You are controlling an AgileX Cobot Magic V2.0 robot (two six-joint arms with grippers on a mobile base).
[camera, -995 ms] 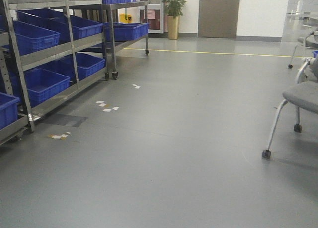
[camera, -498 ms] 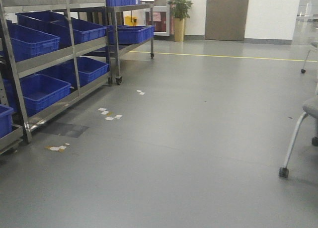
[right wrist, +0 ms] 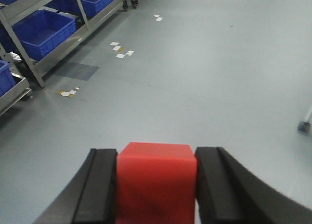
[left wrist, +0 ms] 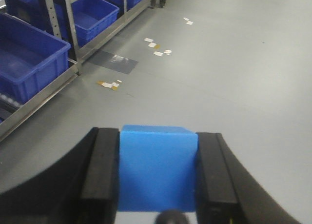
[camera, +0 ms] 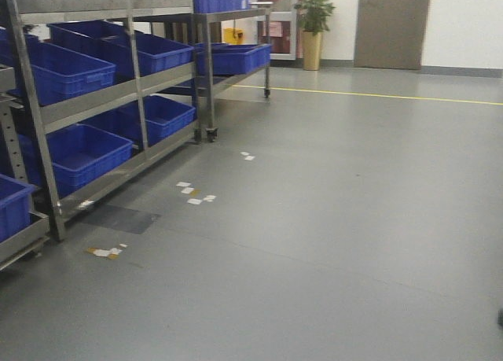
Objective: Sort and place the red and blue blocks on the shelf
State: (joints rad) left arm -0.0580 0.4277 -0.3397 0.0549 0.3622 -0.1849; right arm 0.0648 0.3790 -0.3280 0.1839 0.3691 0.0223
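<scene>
Left wrist-mounted view shows the left gripper (left wrist: 158,177) clamped on the blue block (left wrist: 158,158), black fingers (left wrist: 100,175) pressed against its two side faces, above the grey floor (left wrist: 243,72). The right wrist-mounted view shows the right gripper (right wrist: 156,187) gripping the red block (right wrist: 156,170) the same way. The shelf (camera: 86,101) stands along the floor's left edge, holding blue bins (camera: 78,152), with white tape scraps (camera: 195,194) near its foot.

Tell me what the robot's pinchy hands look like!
Both look alike. The left gripper and right gripper are black, each with two thick fingers: flat matte pads inside, outer sides curving wide toward the base. No cables or markings show.
</scene>
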